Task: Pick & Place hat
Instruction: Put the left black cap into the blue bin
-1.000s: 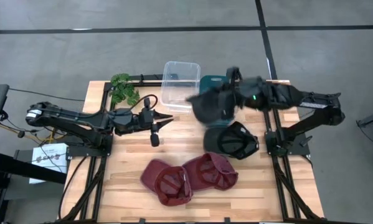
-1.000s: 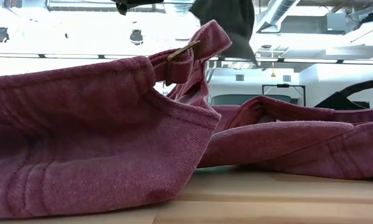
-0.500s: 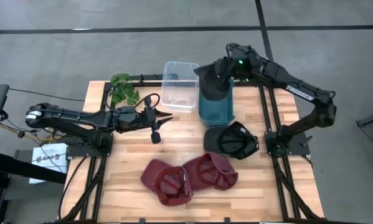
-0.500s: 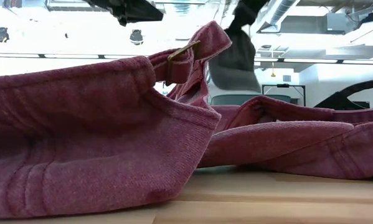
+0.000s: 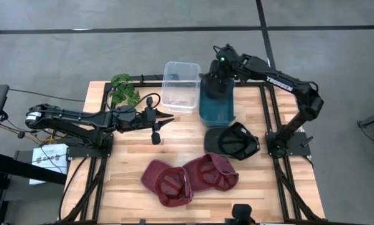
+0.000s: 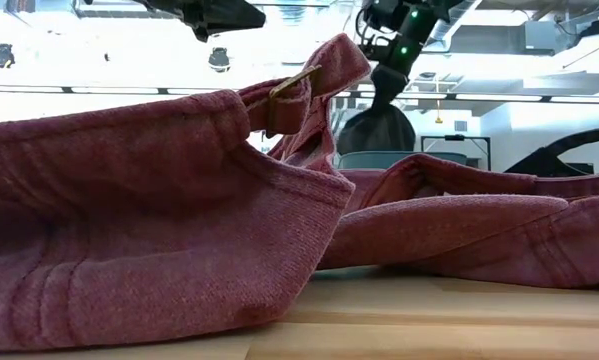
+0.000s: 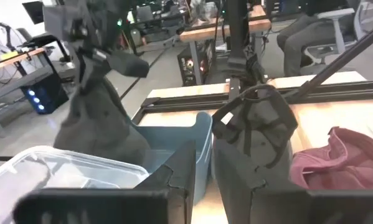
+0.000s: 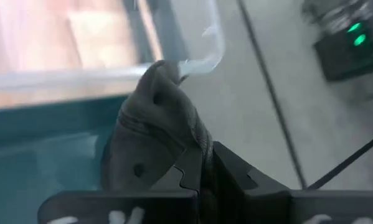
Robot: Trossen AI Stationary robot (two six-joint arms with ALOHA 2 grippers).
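Maroon caps (image 5: 190,178) heaped nearest front edge, well short of teal bin (image 5: 216,109); black cap (image 5: 232,140) lies just in front of bin. Left gripper (image 5: 158,120) waits near clear tub, jaws slightly apart, holding nothing. Right gripper (image 5: 216,74) over bin, pinched on dark grey hat (image 6: 377,128), hanging limp, crown down, guessing ready to drop in. Clear tub (image 5: 180,87) next to bin.
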